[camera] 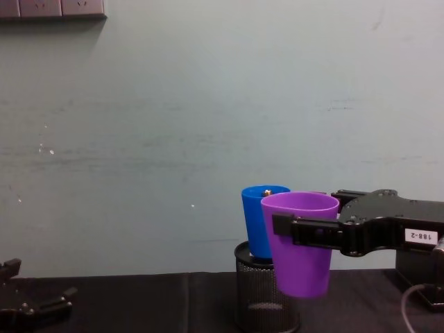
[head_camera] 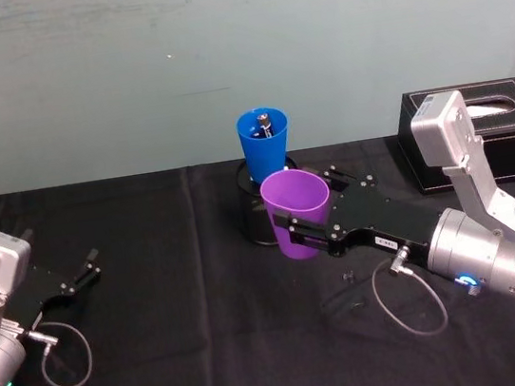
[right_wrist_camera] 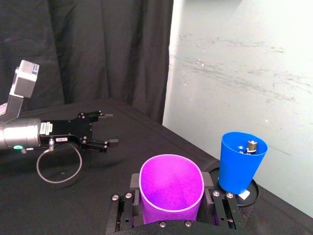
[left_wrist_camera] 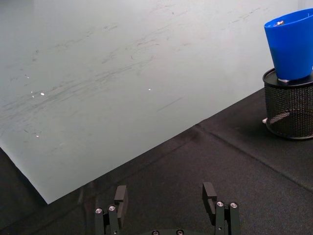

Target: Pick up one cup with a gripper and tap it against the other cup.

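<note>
The purple cup [head_camera: 296, 210] is held upright off the table by my right gripper [head_camera: 303, 230], whose fingers are shut on its sides. In the chest view the purple cup [camera: 301, 241] hangs just in front of the blue cup [camera: 260, 219], overlapping it; whether they touch I cannot tell. The blue cup [head_camera: 263, 143] stands in the top of a black wire-mesh holder [head_camera: 255, 214] and has a small metal object inside. In the right wrist view the purple cup [right_wrist_camera: 171, 188] sits between the jaws, the blue cup [right_wrist_camera: 241, 161] beside it. My left gripper [head_camera: 88, 267] rests open at the far left.
A black tissue box [head_camera: 489, 133] stands at the back right, behind my right arm. A black cloth covers the table [head_camera: 185, 357], and a pale wall rises behind it. A cable loop [head_camera: 64, 354] hangs by the left gripper.
</note>
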You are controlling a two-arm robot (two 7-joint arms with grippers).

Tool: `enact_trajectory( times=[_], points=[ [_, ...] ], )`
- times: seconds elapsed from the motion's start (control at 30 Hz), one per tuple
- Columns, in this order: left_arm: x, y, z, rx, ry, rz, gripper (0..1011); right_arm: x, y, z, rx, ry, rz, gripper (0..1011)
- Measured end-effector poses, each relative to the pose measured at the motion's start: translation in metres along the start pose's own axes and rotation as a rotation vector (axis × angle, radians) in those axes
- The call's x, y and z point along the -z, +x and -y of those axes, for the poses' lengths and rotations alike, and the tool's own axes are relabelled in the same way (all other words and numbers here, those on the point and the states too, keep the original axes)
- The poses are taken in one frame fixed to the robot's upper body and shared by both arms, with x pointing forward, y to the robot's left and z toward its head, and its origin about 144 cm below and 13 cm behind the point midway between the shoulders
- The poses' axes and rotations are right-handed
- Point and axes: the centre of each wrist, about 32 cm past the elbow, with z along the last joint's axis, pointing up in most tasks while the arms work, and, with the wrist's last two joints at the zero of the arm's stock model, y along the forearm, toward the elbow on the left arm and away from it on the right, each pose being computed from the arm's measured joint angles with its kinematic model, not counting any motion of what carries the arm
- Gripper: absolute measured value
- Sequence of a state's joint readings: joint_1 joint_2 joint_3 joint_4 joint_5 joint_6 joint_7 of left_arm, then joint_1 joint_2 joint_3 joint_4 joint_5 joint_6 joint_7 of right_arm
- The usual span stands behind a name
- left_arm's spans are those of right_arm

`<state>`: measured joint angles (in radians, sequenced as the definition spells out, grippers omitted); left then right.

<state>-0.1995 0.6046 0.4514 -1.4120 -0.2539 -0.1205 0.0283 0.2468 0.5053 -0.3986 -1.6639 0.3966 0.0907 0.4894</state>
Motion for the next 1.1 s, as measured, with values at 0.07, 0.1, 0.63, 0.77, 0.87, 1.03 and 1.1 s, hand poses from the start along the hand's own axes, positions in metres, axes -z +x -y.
enact_trajectory(
  times=[0.07, 0.1, 0.63, 0.77, 0.87, 1.03, 1.1],
  points=[
    [0.0000, 0.0000, 0.0000, 0.000, 0.000, 0.000, 1000, 0.0000, 0.0000, 0.0000, 0.000, 0.000, 0.000, 726],
    [0.0000, 0.0000, 0.0000, 0.000, 0.000, 0.000, 1000, 0.0000, 0.0000, 0.0000, 0.000, 0.000, 0.000, 726],
    [0.0000, 0.0000, 0.0000, 0.000, 0.000, 0.000, 1000, 0.0000, 0.0000, 0.0000, 0.000, 0.000, 0.000, 726],
    [0.0000, 0.0000, 0.0000, 0.000, 0.000, 0.000, 1000, 0.0000, 0.0000, 0.0000, 0.000, 0.000, 0.000, 726],
    [0.0000, 0.0000, 0.0000, 0.000, 0.000, 0.000, 1000, 0.0000, 0.0000, 0.0000, 0.000, 0.000, 0.000, 726],
    [0.0000, 0.0000, 0.0000, 0.000, 0.000, 0.000, 1000, 0.0000, 0.0000, 0.0000, 0.000, 0.000, 0.000, 726],
    [0.0000, 0.0000, 0.0000, 0.000, 0.000, 0.000, 1000, 0.0000, 0.0000, 0.0000, 0.000, 0.000, 0.000, 726]
  ],
)
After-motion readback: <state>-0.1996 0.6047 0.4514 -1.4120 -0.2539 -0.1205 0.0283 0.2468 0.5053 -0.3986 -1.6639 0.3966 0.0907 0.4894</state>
